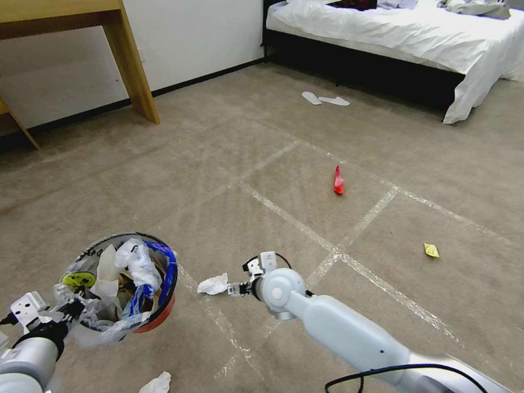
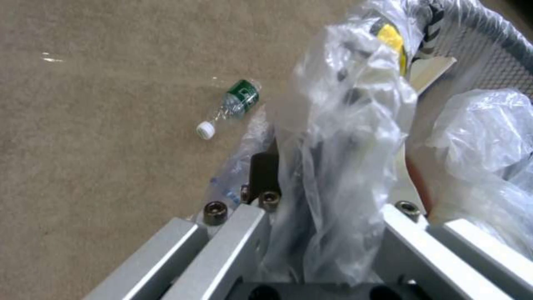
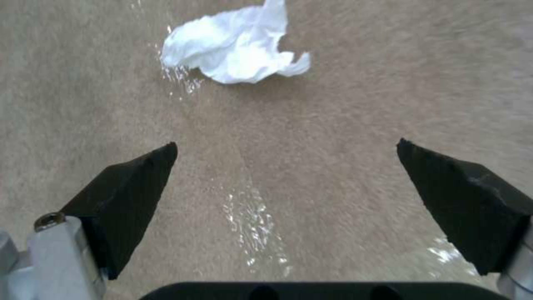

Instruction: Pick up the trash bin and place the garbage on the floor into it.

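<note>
Trash bin: near left, raised off the carpet, rim and clear liner clamped in left tool. Right tool: jaws apart, low over carpet, just right of white tissue. Red wrapper: farther, right.

The room is evenly and brightly lit, with only soft, short shadows on the carpet. Strips of clear tape on the floor catch glare (most plainly in the right wrist view). The plastic bag close to the left wrist camera is blurred. In the head view, the bed is clearly exposed.
</note>
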